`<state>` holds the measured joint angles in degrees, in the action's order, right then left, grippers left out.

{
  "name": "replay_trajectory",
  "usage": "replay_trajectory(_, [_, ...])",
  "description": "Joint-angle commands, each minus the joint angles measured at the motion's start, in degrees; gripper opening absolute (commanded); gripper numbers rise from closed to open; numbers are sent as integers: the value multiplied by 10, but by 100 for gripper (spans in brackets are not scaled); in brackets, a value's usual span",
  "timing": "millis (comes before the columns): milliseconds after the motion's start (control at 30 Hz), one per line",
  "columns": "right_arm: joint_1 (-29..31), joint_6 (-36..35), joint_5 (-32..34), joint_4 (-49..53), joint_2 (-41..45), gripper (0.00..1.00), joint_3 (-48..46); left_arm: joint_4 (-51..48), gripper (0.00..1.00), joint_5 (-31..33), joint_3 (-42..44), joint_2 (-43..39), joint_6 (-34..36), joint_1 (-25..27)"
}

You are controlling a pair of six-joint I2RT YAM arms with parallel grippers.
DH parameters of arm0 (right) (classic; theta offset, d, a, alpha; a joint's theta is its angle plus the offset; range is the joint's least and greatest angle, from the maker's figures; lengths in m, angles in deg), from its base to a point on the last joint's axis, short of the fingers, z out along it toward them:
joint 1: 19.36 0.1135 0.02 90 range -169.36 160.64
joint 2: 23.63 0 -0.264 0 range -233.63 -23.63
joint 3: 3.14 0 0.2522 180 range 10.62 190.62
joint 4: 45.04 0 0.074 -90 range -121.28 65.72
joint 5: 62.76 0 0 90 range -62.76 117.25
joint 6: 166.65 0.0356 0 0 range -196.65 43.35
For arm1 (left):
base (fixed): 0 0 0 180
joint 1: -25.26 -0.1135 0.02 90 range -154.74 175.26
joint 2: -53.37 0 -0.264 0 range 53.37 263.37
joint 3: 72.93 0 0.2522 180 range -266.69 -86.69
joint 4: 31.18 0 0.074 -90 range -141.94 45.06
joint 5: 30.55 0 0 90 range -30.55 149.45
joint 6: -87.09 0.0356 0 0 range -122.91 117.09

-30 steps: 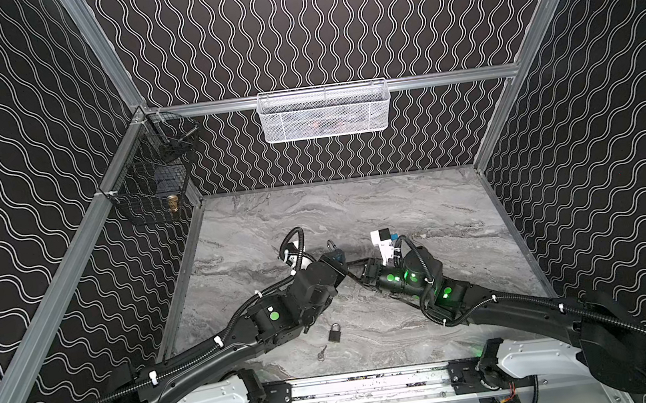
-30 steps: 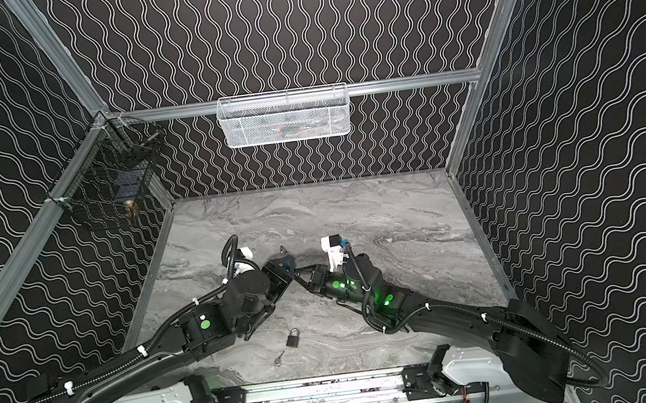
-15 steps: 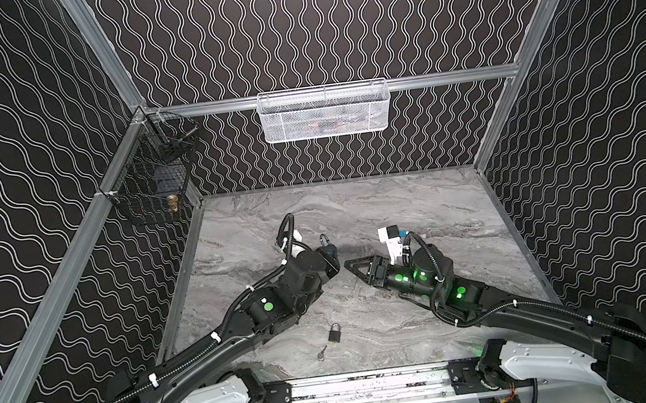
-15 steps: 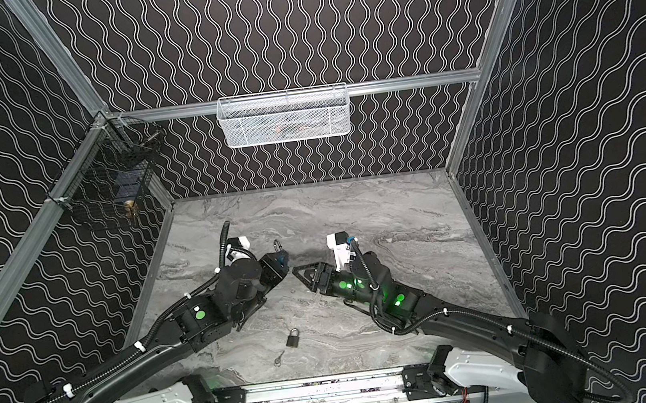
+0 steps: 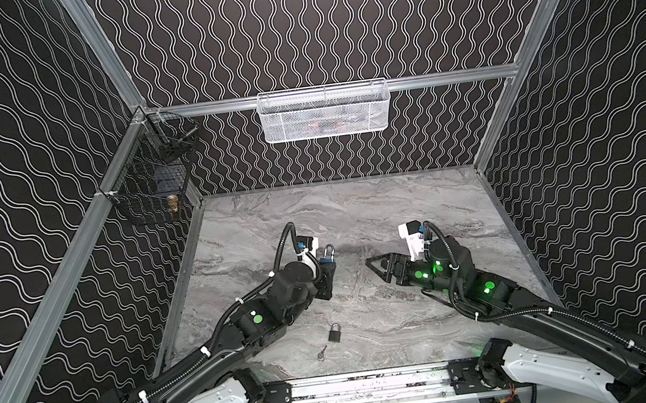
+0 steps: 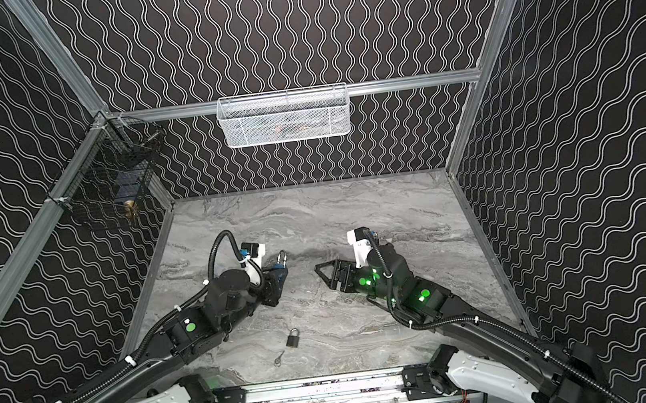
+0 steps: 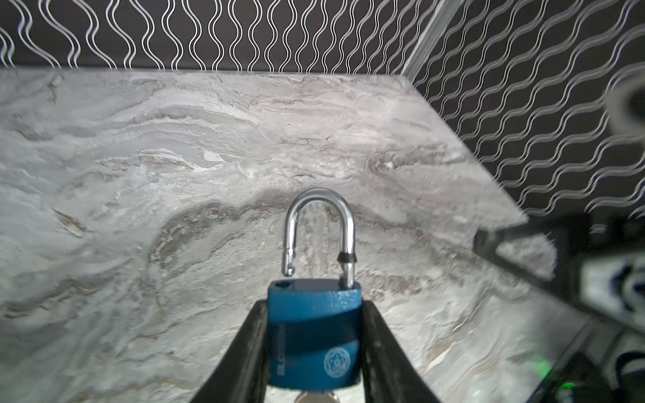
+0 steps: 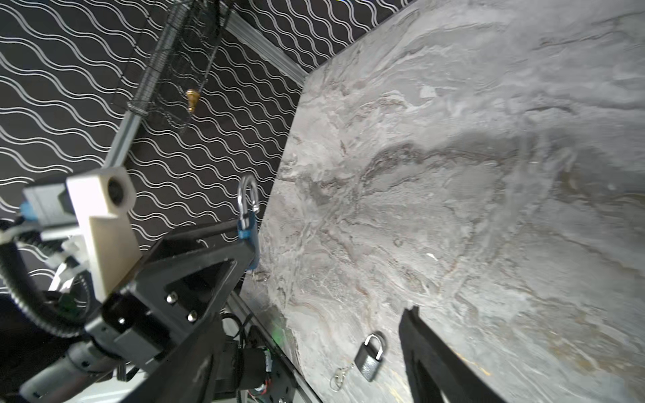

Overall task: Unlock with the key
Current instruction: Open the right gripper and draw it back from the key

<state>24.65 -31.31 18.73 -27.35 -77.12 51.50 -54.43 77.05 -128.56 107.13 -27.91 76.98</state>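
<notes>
My left pincer (image 7: 314, 310) is clenched on the blue padlock (image 7: 314, 343), with 1 finger pressed to each side of its body. It holds the lock over the counter (image 5: 356, 215), left of the middle. The silver shackle (image 7: 319, 223) points toward the far wall and is sprung. 1 leg sits in the body, and the free end hangs just above its hole, apart from it. At the lock's underside a bit of silver metal shows. I take it for the head of the key (image 7: 317, 397), though the wrist view cuts it off and I cannot be sure. In both top views the lock sits at the tip of my left arm, with the shackle clear of my fingers.

My right pincer (image 5: 376, 270) is released, its jaws spread wide with nothing between them. It hangs over the counter right of the middle, its tips turned toward the blue padlock and well apart from it.

Near the front edge of the counter, between my 2 arms, a grey padlock (image 5: 334, 332) lies flat with its shackle closed. Just beside it, to the near left, lies a loose key (image 5: 322, 352) on a small ring.
</notes>
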Motion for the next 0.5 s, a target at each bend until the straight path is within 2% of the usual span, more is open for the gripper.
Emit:
replay_trajectory(0, [-8, -48, -35, 58, -6, 81, 24, 86, 0, -22, 30, -19, 109, -1])
replay_trajectory(133, [-8, -97, -46, 97, -36, 82, 68, 135, 0, -35, 61, -33, 149, -1])
replay_trajectory(467, [-9, -186, -57, 169, -122, 83, 180, 160, 0, -70, 88, -56, 221, -1])
